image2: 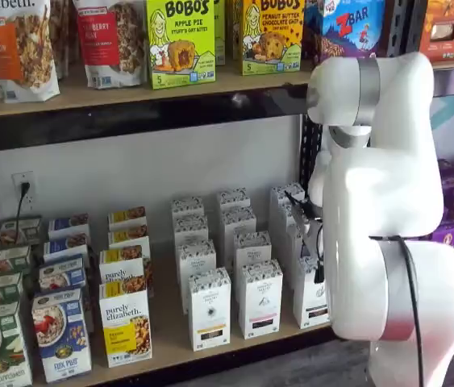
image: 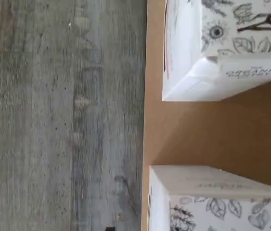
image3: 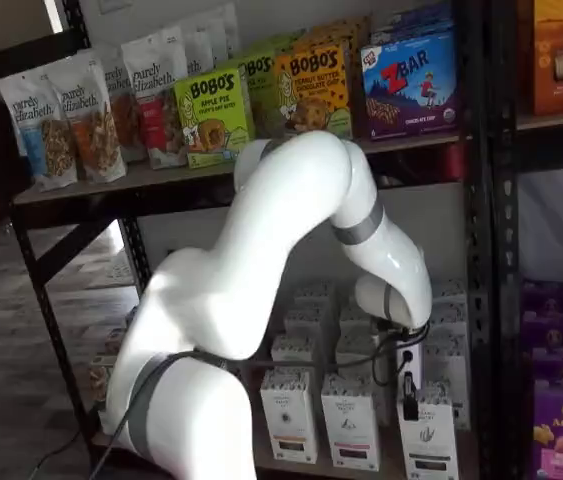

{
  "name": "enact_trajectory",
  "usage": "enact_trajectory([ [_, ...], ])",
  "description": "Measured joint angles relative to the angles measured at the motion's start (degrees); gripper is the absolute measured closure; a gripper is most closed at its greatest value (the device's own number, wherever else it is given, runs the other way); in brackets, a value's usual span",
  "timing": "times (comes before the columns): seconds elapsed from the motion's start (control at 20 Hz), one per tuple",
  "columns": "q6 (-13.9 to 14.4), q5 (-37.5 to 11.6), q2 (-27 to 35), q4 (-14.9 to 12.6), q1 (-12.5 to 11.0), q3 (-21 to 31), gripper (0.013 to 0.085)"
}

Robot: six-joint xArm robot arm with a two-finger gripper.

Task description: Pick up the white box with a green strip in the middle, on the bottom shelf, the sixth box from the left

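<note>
The white box (image2: 310, 300) with the dark green band stands at the front right of the white cartons on the bottom shelf (image2: 170, 332), half hidden by my arm. It also shows in a shelf view as the white box (image3: 428, 445). My gripper (image3: 408, 398) hangs low beside it; only a black finger shows, side-on, its jaws spread wide and nothing held. The wrist view looks down on two speckled white cartons (image: 207, 48) (image: 212, 199) with bare shelf board (image: 198, 130) between them. I cannot tell which cartons those are.
Same-shaped cartons with a yellow band (image2: 210, 310) and a pink-red band (image2: 260, 300) stand left of the target. Granola boxes (image2: 124, 322) fill the shelf's left. The upper shelf (image2: 130, 90) hangs overhead, a black upright (image2: 311, 153) stands behind, and grey floor (image: 63, 115) lies below the edge.
</note>
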Motion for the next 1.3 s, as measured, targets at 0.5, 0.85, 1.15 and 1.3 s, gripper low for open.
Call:
enact_trajectory([
  [0.5,9.0,0.7,2.9,-9.6,0.5,-3.0,0.013],
  [0.85,8.1,0.6,3.8,-8.5,0.5,-3.7,0.017],
  [1.15,6.9,1.2,3.8,-7.4,0.3,-4.2,0.033],
  [1.3,7.0,1.3,3.7,-7.6,0.3,-4.2,0.033],
])
